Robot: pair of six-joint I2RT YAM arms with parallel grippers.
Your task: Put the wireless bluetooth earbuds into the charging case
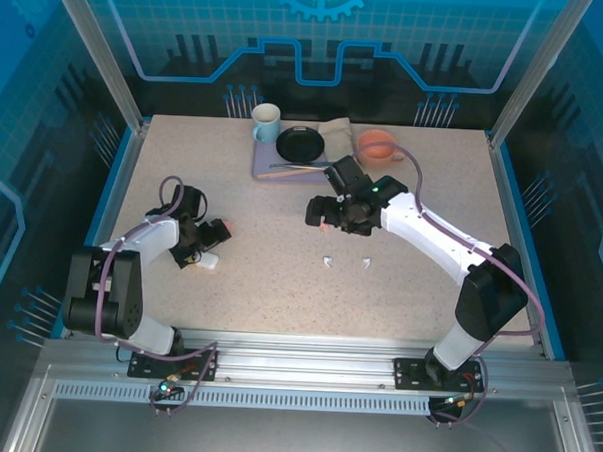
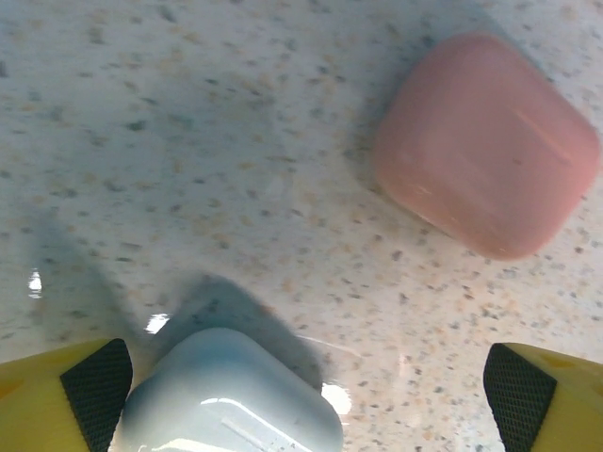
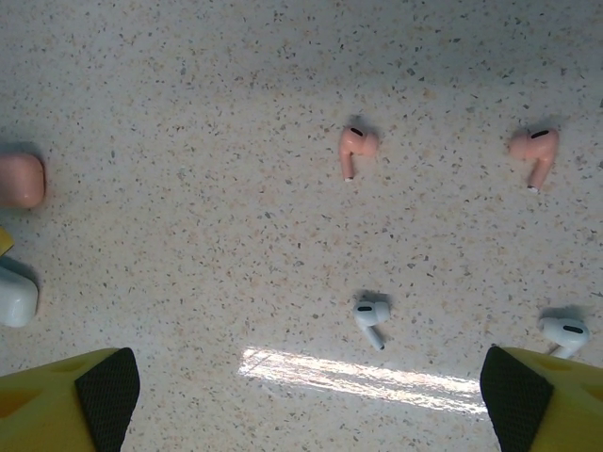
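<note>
**Ana:** What is the left gripper [image 2: 306, 391] doing?

**Ben:** Its two yellow fingers are spread wide, and it holds nothing. The white case [image 2: 231, 395] sits on the table [image 2: 188, 141] between them, close up against one finger. I cannot tell if they touch.

**Ana:** And the pink case [image 2: 485, 146]?

**Ben:** It lies a bit past the fingers, apart from the white one. Its lid looks shut.

**Ana:** What about the right gripper [image 3: 297, 395]?

**Ben:** That one is spread wide too, with nothing in it. It hangs over the middle of the table and looks down.

**Ana:** Where are the little earbuds?

**Ben:** All four lie loose on the table under it. The two pink earbuds [image 3: 356, 146] are side by side, farther from the fingers. The two white earbuds [image 3: 370, 315] are side by side, nearer the fingers. None of them is in a case. Both cases are well off to the left arm's side.

**Ana:** Anything else?

**Ben:** At the far edge there is a mug [image 1: 266, 122], a black pan [image 1: 300, 144] and an orange cup [image 1: 378, 146].
</note>
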